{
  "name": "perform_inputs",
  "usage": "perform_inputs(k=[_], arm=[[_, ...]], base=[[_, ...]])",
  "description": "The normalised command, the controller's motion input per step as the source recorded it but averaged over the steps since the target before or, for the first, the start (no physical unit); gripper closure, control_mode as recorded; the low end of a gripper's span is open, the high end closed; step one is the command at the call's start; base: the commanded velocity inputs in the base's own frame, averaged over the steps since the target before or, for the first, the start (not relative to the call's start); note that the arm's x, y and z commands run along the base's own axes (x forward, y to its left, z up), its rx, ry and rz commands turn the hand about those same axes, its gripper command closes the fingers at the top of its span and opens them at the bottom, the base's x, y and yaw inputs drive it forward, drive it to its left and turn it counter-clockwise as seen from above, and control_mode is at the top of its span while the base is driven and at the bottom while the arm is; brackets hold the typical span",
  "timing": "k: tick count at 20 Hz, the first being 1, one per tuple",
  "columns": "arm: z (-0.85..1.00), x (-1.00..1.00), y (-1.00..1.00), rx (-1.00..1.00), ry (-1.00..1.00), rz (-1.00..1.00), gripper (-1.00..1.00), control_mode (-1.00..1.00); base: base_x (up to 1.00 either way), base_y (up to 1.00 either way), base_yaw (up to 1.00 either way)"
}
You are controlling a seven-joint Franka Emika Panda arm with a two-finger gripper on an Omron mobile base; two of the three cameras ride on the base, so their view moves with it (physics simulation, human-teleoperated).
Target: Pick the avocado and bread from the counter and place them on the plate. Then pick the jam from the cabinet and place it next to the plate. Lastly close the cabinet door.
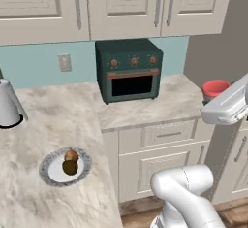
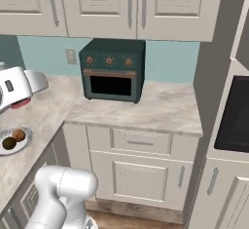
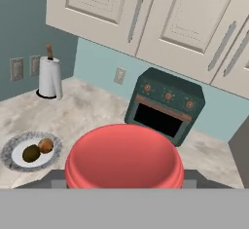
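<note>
A beige marbled stone counter (image 1: 58, 120) wraps a kitchen corner beneath cream wall cabinets (image 1: 131, 4) and a pale blue backsplash. A dark green toaster oven (image 1: 129, 70) (boxy, with round orange knobs) sits beyond the fingers. The gripper (image 3: 124, 184) is closed around a squat jam jar (image 3: 124, 157), its smooth round red lid up. Lower left of the fingers, a speckled-rim plate (image 3: 9, 147) carries the dark avocado (image 3: 30, 153) and orange-brown bread (image 3: 45, 145), touching.

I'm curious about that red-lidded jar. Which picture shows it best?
The hand view: the jam shows large, red top facing the camera, in the end effector's grip. The left base view shows it small beside the hand; the right base view shows a red sliver.
</note>
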Motion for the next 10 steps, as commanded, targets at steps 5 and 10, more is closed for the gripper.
perform_inputs(k=[5, 10], arm=[[0.00, 0.00, 0.00, 0.00, 0.00, 0.00, 1.00, 1.00], [0.00, 0.00, 0.00, 0.00, 0.00, 0.00, 1.00, 1.00]], base=[[0.19, 0.00, 0.15], [0.21, 0.00, 0.34]])
